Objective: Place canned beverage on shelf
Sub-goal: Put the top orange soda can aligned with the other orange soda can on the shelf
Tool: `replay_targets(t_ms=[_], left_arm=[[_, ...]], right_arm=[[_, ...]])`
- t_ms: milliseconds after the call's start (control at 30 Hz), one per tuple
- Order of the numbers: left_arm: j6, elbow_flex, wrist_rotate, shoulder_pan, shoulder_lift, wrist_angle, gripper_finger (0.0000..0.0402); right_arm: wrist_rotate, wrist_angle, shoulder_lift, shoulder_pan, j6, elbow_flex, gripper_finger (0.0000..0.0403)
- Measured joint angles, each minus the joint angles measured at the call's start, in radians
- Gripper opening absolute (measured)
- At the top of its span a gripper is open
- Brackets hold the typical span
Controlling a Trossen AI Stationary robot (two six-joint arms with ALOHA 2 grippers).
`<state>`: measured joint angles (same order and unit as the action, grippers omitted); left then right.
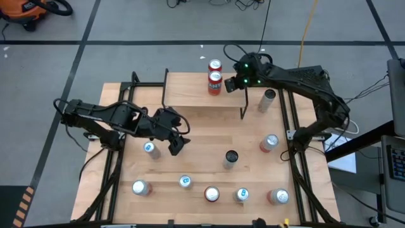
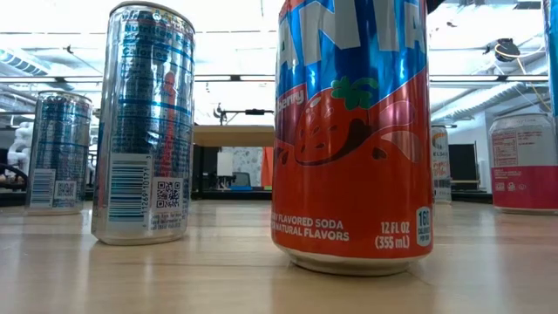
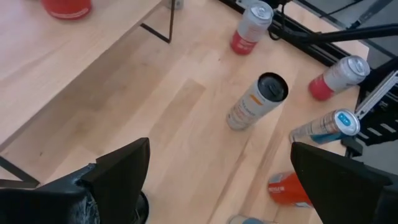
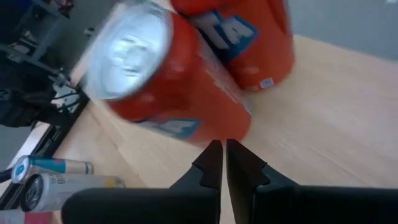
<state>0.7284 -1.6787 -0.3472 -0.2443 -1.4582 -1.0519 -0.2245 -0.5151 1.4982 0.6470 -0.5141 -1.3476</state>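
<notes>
The shelf (image 1: 196, 92), a light board on thin black legs, stands at the table's far side. Two red cans stand upright on its far part, a little right of the middle, one (image 1: 215, 65) behind the other (image 1: 215, 82). My right gripper (image 1: 228, 85) is shut and empty, just right of the nearer can (image 4: 161, 68), pointing at its lower side. The farther can (image 4: 249, 34) shows behind it. My left gripper (image 1: 174, 144) hangs open over the table's left middle with nothing between its fingers (image 3: 118, 180). My right gripper's shut fingertips (image 4: 214, 152) stand right at the lower side wall (image 4: 227, 127) of the nearer red can, slanting down from the table's right. I cannot tell whether they touch it. The can stands on the shelf board.
Several more cans stand on the table: a dark-topped one (image 1: 231, 158) at the middle, two at the right (image 1: 269, 142) (image 1: 269, 100), one under my left arm (image 1: 150, 149), and a row along the near edge (image 1: 211, 193). The shelf's black legs (image 1: 243, 104) reach down to the table.
</notes>
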Motion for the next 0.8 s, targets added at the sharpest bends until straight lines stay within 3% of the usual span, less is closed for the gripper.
replay_targets(t_ms=[800], left_arm=[[-0.031,0.0,-0.055,0.016,0.0,-0.004,0.039]], right_arm=[[-0.013,0.085,0.038,0.002,0.004,0.0,0.0]])
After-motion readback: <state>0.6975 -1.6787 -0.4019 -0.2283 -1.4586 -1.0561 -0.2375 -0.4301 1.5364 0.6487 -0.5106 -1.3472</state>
